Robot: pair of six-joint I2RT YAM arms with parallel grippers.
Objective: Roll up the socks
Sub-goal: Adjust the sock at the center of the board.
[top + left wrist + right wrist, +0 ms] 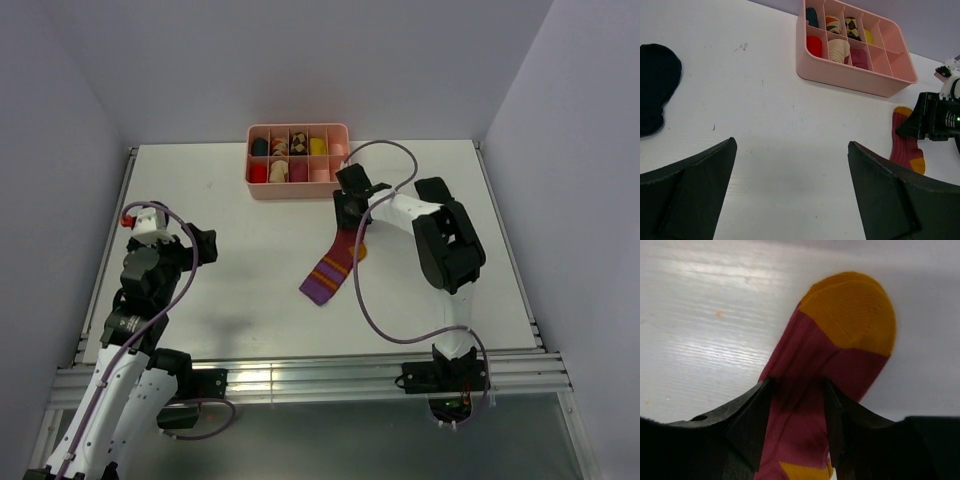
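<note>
The right tool [799, 410] is closed on the striped sock [329, 270], pinching its maroon part below the orange end, near the pink divided tray [297, 189]. The left tool [790, 185] hangs open above the surface [230, 300], with a black sock [655, 87] nearby.

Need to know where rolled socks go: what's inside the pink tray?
The pink tray holds seven rolled bundles, including a red bundle and a cream bundle; its rightmost compartments look empty. Anything under the bundles is covered.
</note>
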